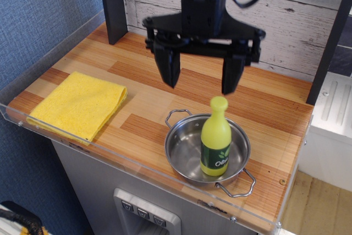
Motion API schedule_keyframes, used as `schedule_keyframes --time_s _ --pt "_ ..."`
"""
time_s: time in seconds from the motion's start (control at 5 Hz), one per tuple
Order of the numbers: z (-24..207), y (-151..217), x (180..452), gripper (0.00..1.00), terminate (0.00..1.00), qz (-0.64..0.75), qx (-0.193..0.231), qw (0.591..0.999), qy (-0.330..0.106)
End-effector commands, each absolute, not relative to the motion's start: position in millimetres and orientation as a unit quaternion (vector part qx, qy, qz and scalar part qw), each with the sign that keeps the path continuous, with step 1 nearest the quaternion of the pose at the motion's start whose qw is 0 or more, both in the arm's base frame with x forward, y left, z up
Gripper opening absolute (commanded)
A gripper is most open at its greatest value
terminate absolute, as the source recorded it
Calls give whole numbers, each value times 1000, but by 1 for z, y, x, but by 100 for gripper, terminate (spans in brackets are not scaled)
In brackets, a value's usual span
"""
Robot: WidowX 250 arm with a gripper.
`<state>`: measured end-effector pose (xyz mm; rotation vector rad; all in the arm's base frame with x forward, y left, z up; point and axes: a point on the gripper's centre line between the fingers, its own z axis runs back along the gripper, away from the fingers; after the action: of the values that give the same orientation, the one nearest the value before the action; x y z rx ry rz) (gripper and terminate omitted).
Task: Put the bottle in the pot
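The yellow-green bottle [215,137] with a yellow cap and dark green label stands upright inside the shiny steel pot [184,149], toward its right side. The pot sits near the front edge of the wooden counter, its wire handles at the back left and front right. My black gripper [201,86] hangs open and empty above the pot. Its two fingers are spread wide, and their tips are clear above the bottle's cap.
A folded yellow cloth [78,103] lies at the counter's left. A clear plastic rim [137,163] runs along the counter's front edge. A black post [113,4] stands at the back left, and a white plank wall is behind.
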<state>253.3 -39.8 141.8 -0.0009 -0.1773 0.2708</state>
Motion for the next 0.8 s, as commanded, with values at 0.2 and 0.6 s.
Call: schedule_keyframes --time_s 0.2,0.6 --pt "172 24 268 100 0 232 21 965 -118" --pt "163 92 263 100 0 276 14 954 -114"
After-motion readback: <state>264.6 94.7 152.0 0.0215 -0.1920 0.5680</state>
